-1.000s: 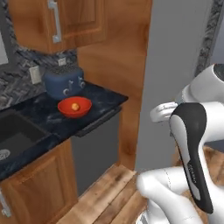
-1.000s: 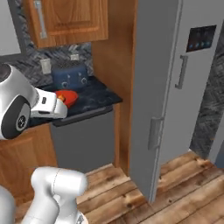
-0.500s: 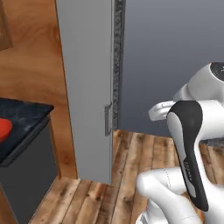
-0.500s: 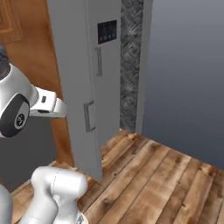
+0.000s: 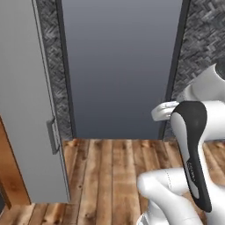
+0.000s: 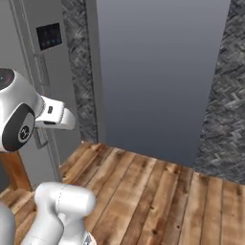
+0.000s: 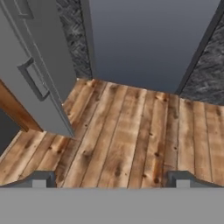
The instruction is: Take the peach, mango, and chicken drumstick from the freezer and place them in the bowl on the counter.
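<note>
A wide blue-grey wall panel (image 5: 121, 66) faces me above the plank floor (image 7: 131, 131). The grey freezer (image 5: 26, 110), one door open, with 2 handles (image 5: 53, 135), stands at my left. My hand (image 7: 111, 178) is spread wide, empty.

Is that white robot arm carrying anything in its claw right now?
No, nothing is held. The two-finger gripper is open, its dark fingertips wide apart with just the bare wooden plank floor between them.
</note>
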